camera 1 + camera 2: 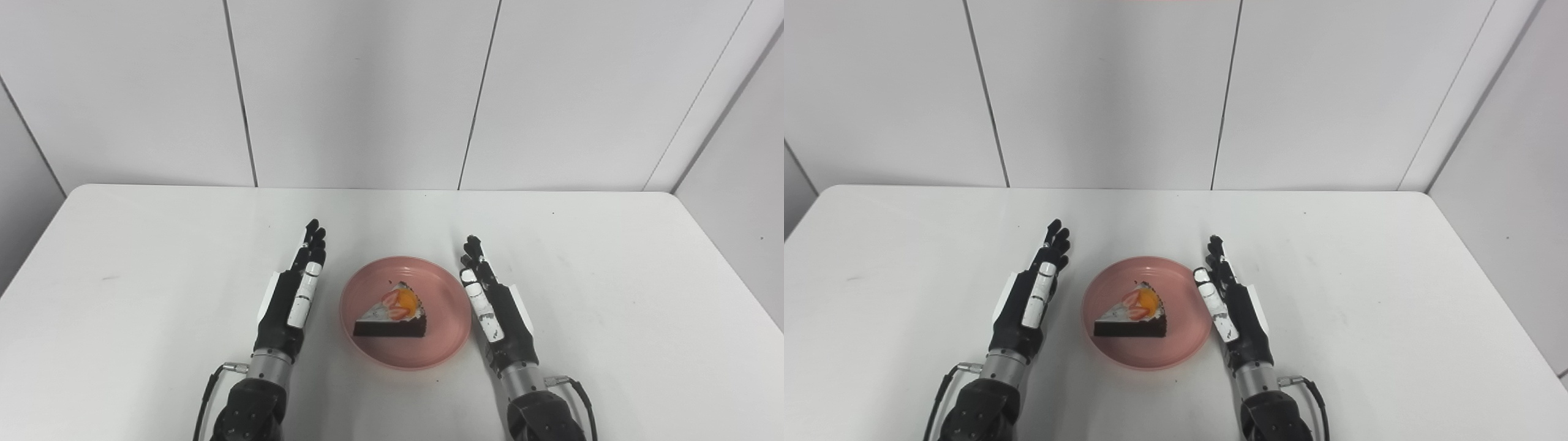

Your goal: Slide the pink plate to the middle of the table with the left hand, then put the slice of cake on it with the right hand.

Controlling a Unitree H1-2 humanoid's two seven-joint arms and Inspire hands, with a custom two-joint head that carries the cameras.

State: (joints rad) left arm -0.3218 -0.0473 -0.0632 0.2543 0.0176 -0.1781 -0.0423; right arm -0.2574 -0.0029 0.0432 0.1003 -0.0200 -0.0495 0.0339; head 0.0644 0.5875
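Note:
The pink plate [429,278] sits on the white table near its middle front. A slice of dark cake [392,315] with white cream, strawberry and orange fruit lies on the plate. My left hand [295,294] hovers just left of the plate, fingers straight and apart, holding nothing. My right hand [495,303] hovers just right of the plate, close to its rim, fingers straight, holding nothing. The right eye view shows the same: plate [1176,278], cake [1132,317], left hand [1032,297], right hand [1232,306].
The white table [153,257] reaches back to a wall of white panels. Its left and right edges show in both views. A few small dark specks lie on the tabletop.

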